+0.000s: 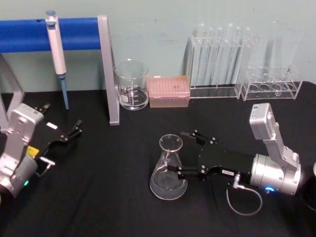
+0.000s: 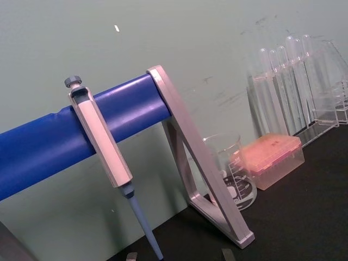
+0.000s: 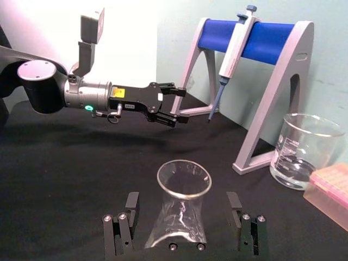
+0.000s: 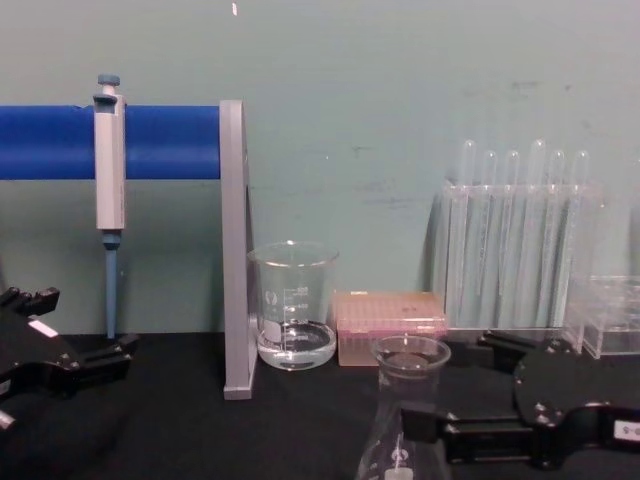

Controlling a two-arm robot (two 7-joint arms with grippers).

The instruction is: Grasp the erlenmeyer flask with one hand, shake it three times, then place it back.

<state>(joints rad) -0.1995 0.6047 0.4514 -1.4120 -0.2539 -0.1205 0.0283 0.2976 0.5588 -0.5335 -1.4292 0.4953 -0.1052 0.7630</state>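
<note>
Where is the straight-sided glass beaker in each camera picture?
Head view: beaker upper middle, right of the blue pipette stand.
Left wrist view: lower right, behind the stand's leg.
Right wrist view: right side.
Chest view: near centre.
Shared landmark: that stand.

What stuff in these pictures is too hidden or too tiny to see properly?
- Chest view: the base of the erlenmeyer flask is cut off by the bottom edge.
- Head view: the printed numbers on the beaker are too small to read.
- Left wrist view: the tip of the pipette runs off the bottom edge.
- Right wrist view: the right hand shows two open fingers beside the flask; the rest is cut off below.
</note>
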